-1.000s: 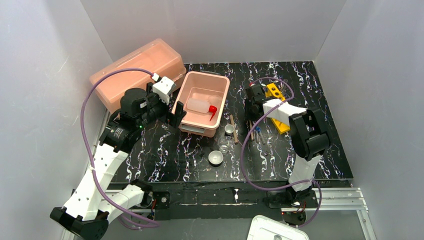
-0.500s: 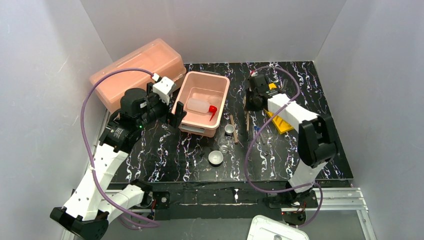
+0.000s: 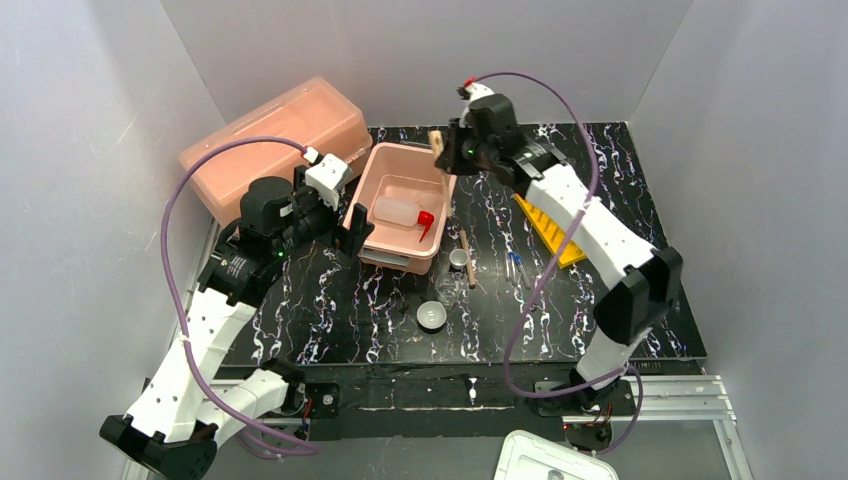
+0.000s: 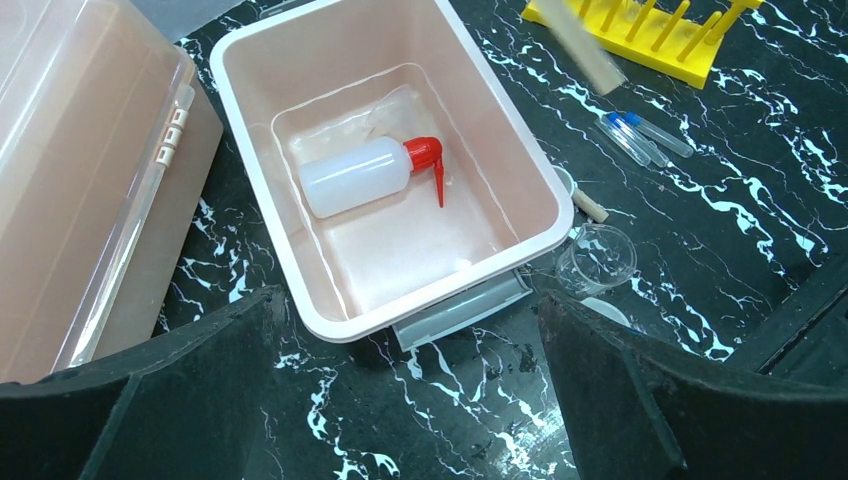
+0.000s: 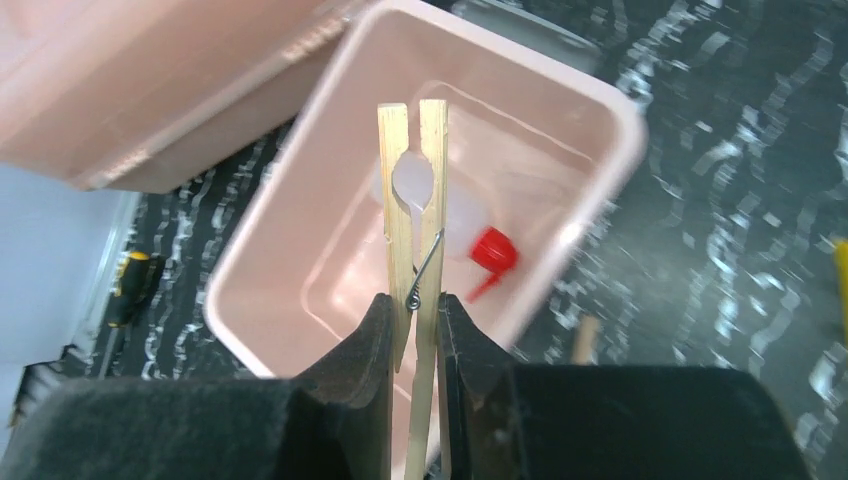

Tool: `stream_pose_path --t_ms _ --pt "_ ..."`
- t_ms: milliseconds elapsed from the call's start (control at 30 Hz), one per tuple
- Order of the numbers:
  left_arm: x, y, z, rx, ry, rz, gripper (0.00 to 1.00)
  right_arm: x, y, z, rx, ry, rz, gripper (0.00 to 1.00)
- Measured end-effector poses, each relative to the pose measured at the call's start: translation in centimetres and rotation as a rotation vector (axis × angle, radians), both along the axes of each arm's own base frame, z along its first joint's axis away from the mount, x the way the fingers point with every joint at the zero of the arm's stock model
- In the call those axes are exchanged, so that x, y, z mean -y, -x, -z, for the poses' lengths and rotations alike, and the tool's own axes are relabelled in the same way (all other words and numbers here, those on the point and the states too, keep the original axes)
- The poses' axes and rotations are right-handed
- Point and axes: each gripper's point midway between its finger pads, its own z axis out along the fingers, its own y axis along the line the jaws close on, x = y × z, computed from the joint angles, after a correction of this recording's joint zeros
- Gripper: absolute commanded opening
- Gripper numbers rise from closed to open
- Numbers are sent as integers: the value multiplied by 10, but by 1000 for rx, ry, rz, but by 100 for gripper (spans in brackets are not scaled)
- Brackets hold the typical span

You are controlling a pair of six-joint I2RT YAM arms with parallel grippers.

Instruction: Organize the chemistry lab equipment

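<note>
My right arm stretches far forward, raised above the desk [image 3: 620, 300], its pincer [image 5: 415, 310] clamped on a wooden peg [image 5: 418, 200] over the pink tub [image 4: 400, 250]. My left arm is bent at the tub's near end, with its pincer [image 4: 405, 400] spread wide. The squeeze bottle [image 4: 355, 175] lies inside the tub.

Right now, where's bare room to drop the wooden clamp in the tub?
Tub floor is bare between the bottle and its near end wall. Crowded: mat strip between tub and yellow rack, with beaker, stick, tubes.
</note>
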Motion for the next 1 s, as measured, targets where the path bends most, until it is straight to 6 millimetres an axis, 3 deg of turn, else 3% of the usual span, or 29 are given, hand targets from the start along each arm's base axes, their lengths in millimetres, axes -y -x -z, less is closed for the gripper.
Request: stream_pose_path --t_ms 133,267,433,567,667,800,1000 --pt "0 1 2 -1 2 1 98 -53 -6 5 -24 -31 -85 11" --pt "-1 3 7 -3 -3 3 98 -86 -15 48 -115 -22 -118 15" --pt "-3 8 15 -8 -11 10 98 -94 -24 114 -243 32 -88 24" --pt "-4 9 20 -11 -19 14 98 -94 -25 141 -301 64 -72 41" --pt "-3 10 20 -10 -20 19 98 -93 -24 141 -310 64 -66 54" --pt "-1 10 17 4 -14 32 98 -96 -29 126 -271 53 -79 65" --pt "0 13 18 14 -14 51 98 -85 -33 78 -167 62 -87 65"
